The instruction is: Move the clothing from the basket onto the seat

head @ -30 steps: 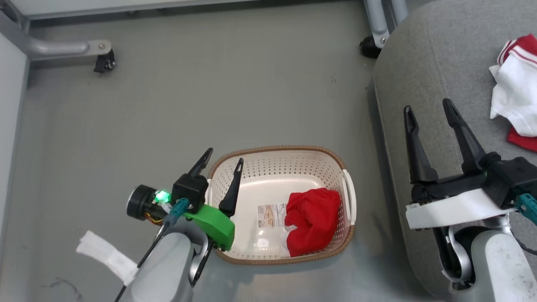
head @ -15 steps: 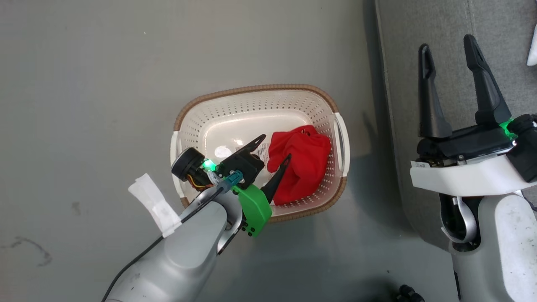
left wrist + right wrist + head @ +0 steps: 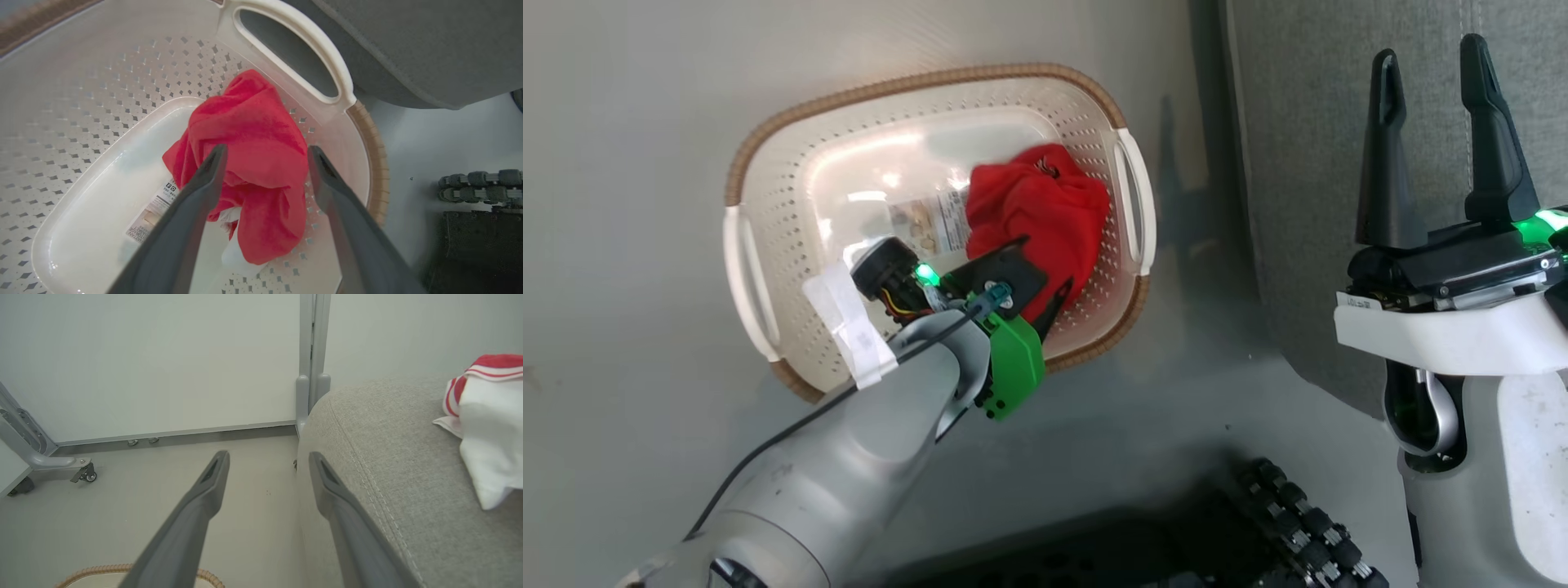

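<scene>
Label sticker (image 3: pixel 149 216) on basket (image 3: pixel 122 73) base against red garment (image 3: pixel 253 143), print illegible

Setting: looks like a lab test bay dressed as a home corner. Evidence: bare pale partition panels (image 3: pixel 163 363) held in grey metal frames (image 3: pixel 312 355) that stand on castors (image 3: pixel 83 475); smooth grey floor (image 3: pixel 122 506); grey upholstered seat (image 3: pixel 388 465) and laundry basket (image 3: pixel 792 196) as domestic props.

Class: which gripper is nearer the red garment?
Left. The left gripper is at the red garment inside the basket; the right gripper is away, at the seat edge.
</scene>
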